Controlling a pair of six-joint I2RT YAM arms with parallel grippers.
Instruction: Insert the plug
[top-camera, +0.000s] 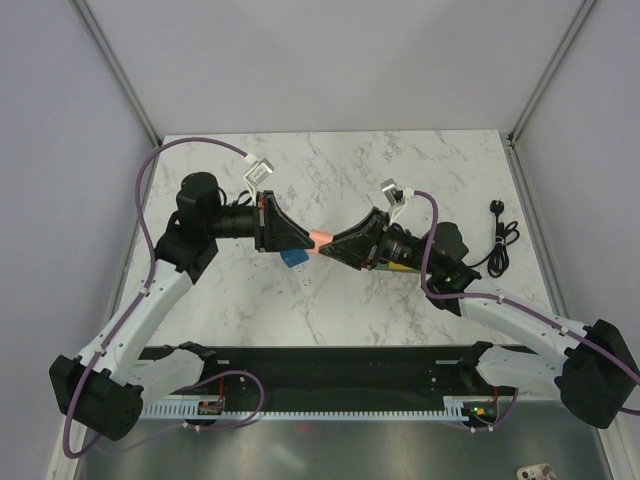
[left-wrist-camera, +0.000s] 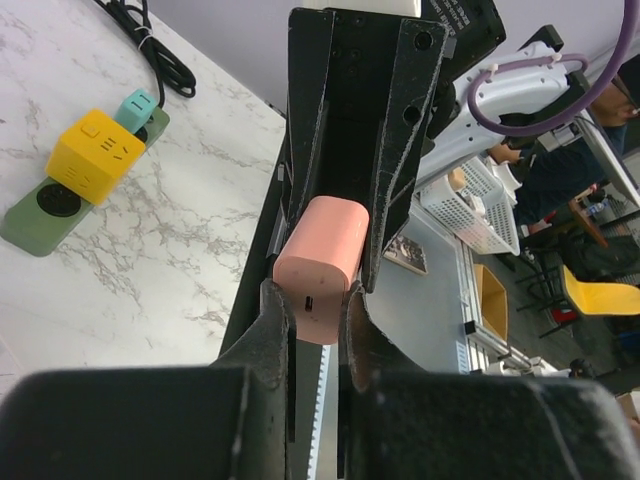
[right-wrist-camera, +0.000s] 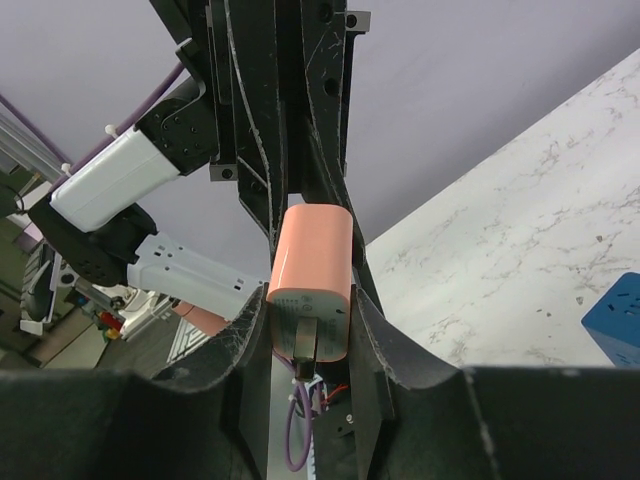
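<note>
The yellow cube plug (left-wrist-camera: 95, 155) sits on the dark green socket strip (left-wrist-camera: 40, 215), beside a small teal plug (left-wrist-camera: 138, 105); in the top view a sliver of yellow (top-camera: 398, 268) shows under the right arm. Both grippers meet in mid air above the table's middle. A salmon-pink charger block (top-camera: 318, 240) is between them. My left gripper (left-wrist-camera: 318, 300) is shut on its port end (left-wrist-camera: 322, 260). My right gripper (right-wrist-camera: 310, 320) is shut on its pronged end (right-wrist-camera: 312, 270).
A blue cube (top-camera: 293, 258) sits on a white socket strip below the grippers and shows in the right wrist view (right-wrist-camera: 615, 320). A black plug with a coiled cord (top-camera: 497, 240) lies at the table's right edge. Grey walls enclose the table on three sides.
</note>
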